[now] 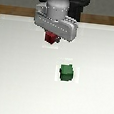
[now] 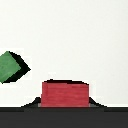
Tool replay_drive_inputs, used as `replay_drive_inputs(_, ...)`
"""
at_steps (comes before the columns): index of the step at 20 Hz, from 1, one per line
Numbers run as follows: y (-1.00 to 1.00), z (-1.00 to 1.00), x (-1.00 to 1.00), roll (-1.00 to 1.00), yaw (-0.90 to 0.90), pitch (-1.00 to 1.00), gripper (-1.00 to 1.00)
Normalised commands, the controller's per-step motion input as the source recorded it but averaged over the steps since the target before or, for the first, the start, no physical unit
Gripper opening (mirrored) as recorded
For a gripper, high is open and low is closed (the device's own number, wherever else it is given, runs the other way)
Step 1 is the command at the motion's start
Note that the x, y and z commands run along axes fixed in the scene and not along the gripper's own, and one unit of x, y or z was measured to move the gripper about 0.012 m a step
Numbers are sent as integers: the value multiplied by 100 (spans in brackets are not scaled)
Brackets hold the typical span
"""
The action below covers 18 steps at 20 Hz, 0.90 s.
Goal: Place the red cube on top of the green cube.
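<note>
Arm (image 1: 57, 5) low, jaws downward

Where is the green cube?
The green cube sits alone on the white table, right of centre in the exterior view, apart from the red cube.

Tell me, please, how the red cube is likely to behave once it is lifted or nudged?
The red cube has flat faces and sharp edges, so it probably slides rather than rolls. It looks rigid, so it likely keeps its shape when squeezed. Being small, it is likely light, and could twist if the gripper holds it off-centre.

Bright, even light; coarse pixelated renders, small dark shadows beside both cubes
</note>
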Motion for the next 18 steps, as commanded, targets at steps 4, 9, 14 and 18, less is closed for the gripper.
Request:
replay_drive_inputs(4, 50, 25, 0, 0, 0, 0, -100)
replay_drive_inputs(9, 80, 0, 0, 0, 0, 0, -100)
replay_drive_inputs(14, 0, 0, 60, 0, 0, 0, -100)
replay_drive_inputs(18, 0, 0, 100, 0, 0, 0, -100)
